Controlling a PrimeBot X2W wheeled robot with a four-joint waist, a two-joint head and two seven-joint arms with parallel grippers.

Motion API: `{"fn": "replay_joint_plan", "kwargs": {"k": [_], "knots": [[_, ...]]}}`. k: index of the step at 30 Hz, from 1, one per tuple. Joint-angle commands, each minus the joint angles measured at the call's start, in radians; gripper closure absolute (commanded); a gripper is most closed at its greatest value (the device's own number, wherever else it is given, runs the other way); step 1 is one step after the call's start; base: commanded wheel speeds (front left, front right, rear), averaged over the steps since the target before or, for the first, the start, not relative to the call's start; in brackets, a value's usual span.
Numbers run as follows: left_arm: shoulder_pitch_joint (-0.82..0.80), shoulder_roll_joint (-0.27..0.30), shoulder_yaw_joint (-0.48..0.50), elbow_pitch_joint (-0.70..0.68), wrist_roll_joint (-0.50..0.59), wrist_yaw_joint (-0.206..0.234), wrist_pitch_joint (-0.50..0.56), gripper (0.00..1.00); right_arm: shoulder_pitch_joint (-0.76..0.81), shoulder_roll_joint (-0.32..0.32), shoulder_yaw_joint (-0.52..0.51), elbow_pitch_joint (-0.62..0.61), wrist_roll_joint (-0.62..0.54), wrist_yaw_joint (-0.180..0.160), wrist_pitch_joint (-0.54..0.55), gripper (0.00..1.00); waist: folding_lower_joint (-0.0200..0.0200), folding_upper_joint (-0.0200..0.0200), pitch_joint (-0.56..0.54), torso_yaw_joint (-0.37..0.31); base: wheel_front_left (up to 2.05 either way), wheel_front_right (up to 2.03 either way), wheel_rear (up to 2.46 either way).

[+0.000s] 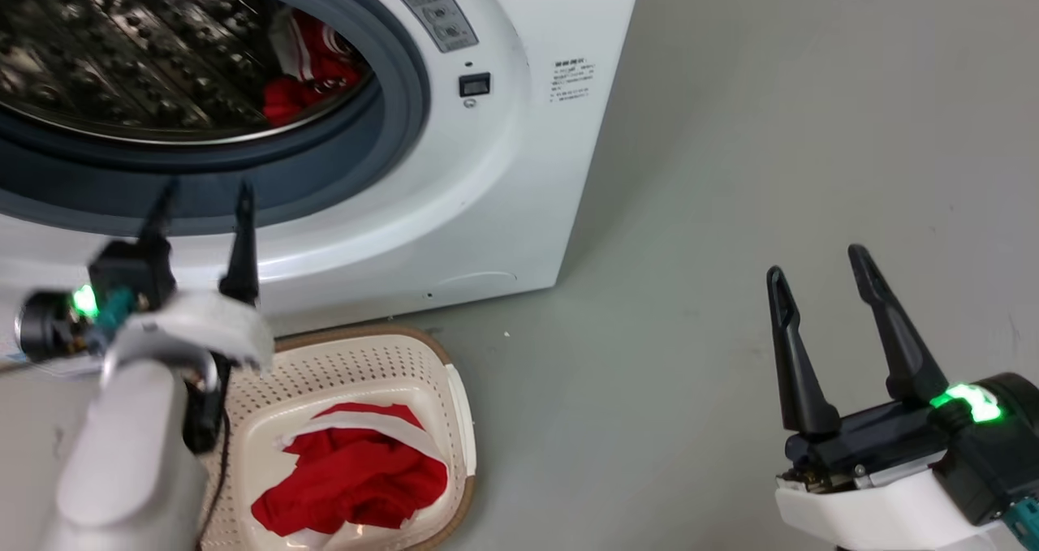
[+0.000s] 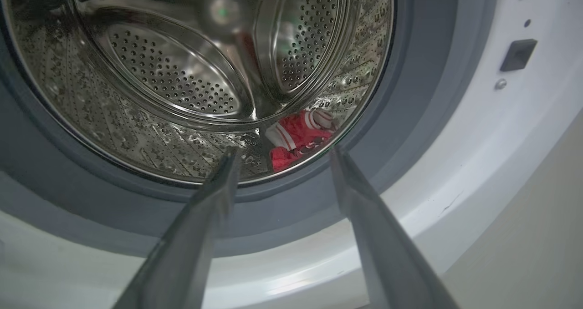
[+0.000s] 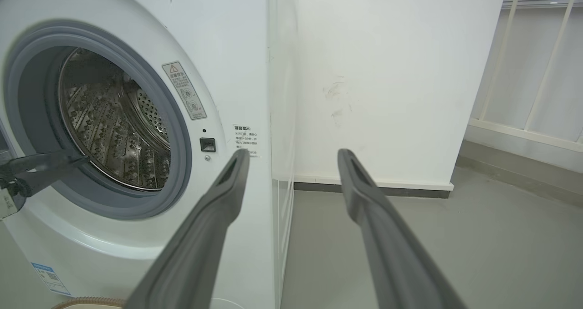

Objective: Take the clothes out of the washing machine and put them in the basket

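Head view: left gripper (image 1: 204, 194), spread and empty, faces the white front-loading washing machine (image 1: 503, 170); red striped fabric clothes (image 1: 357, 470) lie in the cream perforated plastic basket (image 1: 341, 364). Left wrist view: another red garment (image 2: 298, 138) lies in the steel drum (image 2: 173, 72). Right wrist view: right gripper (image 3: 294, 152) spread, empty.

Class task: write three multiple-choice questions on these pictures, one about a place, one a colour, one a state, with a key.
1. Where is the red garment not yet in the basket? A under the basket; B inside the drum, near its front rim; C draped over the basket's rim.
2. What colour is the basket's rim? A blue; B green; C brown.
3. How is the left hand? A open and empty; B shut on a garment; C shut on the basket's handle.
Key: 1 B, red fabric shows behind the steel lip; 2 C, a brown band edges the cream wall; 3 A, its jaws stand apart, empty.
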Motion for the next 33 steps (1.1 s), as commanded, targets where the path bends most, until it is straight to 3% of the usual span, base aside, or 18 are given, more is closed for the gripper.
{"fn": "replay_joint_plan", "kwargs": {"k": [1,8,16,25,33], "knots": [[-0.024,0.008,0.004,0.006,0.005,-0.004,-0.003,0.00,-0.013,0.000,0.001,-0.006,0.004,-0.001,-0.002,0.00,0.0001,0.0000,0.020,-0.012,0.00,0.00,0.00],[-0.244,0.065,-0.011,0.113,0.026,-0.057,0.018,0.00,-0.064,0.000,0.003,-0.024,0.019,-0.001,-0.002,0.00,0.0001,0.0000,0.112,-0.039,0.00,0.00,0.00],[-0.520,0.119,-0.059,0.219,0.024,-0.107,0.147,0.00,-0.127,0.000,0.002,-0.050,0.047,-0.001,-0.002,0.00,0.0001,0.0000,0.234,-0.067,0.00,0.00,0.00],[-0.771,0.163,-0.145,0.326,-0.008,-0.122,0.334,0.00,-0.182,0.000,-0.003,-0.074,0.080,-0.001,-0.002,0.00,0.0001,0.0000,0.357,-0.096,0.00,0.00,0.00],[-0.929,0.201,-0.285,0.376,-0.108,-0.123,0.511,0.00,-0.221,0.000,-0.015,-0.087,0.121,-0.001,-0.002,0.00,0.0001,0.0000,0.444,-0.128,0.00,0.00,0.00]]}}
